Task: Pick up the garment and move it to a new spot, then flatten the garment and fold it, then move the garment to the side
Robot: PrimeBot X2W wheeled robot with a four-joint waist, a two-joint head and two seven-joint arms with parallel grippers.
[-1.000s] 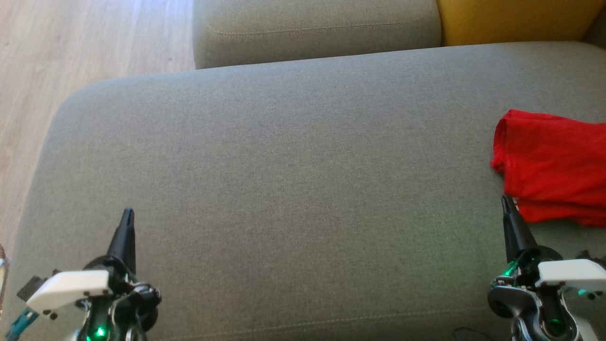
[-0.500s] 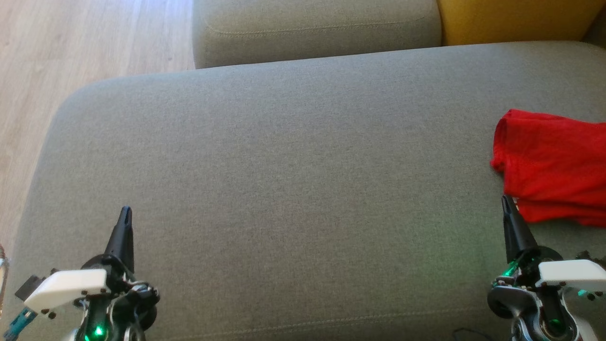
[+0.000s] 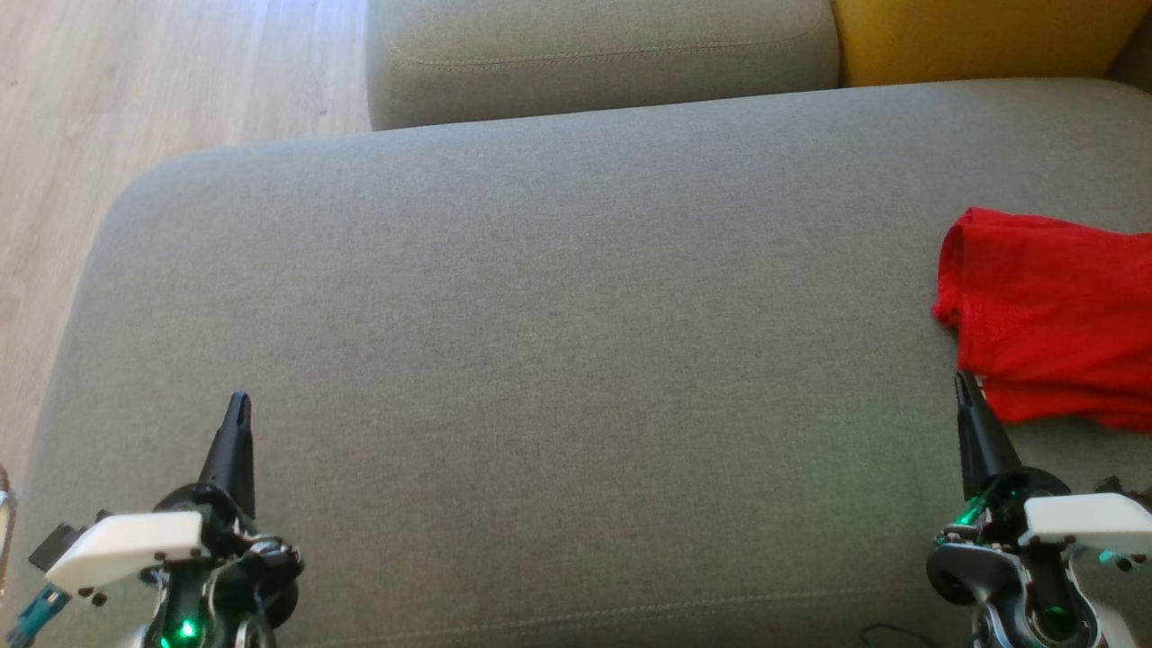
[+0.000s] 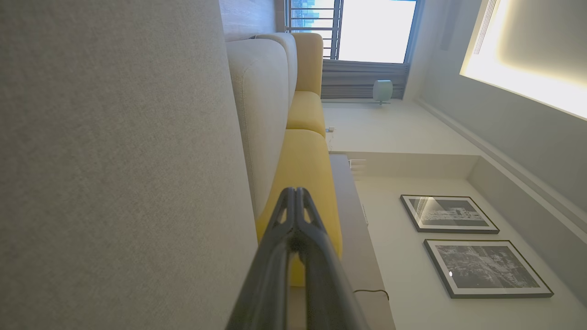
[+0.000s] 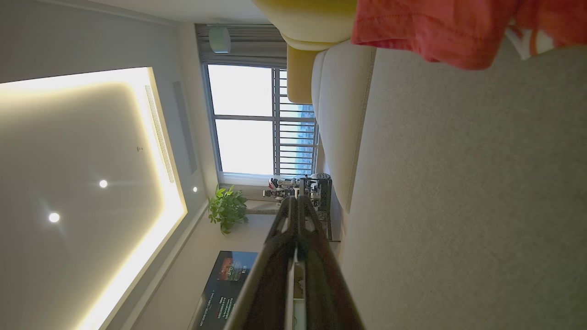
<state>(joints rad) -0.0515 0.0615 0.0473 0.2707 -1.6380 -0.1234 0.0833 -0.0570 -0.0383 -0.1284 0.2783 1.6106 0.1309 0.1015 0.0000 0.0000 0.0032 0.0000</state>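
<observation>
Right gripper (image 3: 962, 380) just beside red garment (image 3: 1048, 315) on grey cushion (image 3: 540, 315)

One red garment (image 3: 1048, 315). Two tools, left tool (image 3: 238, 401) and right tool (image 3: 961, 380), two dark fingers apiece. Two grey cushions in the head view: large seat cushion (image 3: 540, 360) and smaller cushion (image 3: 594, 54) beyond it. One yellow cushion (image 3: 972, 36) beside the smaller one. On the wall in the left wrist view, two framed pictures (image 4: 447, 213). In the right wrist view, one potted plant (image 5: 227, 208), one window (image 5: 243, 119), one dark screen (image 5: 227, 279) and three round ceiling lights (image 5: 54, 217).
</observation>
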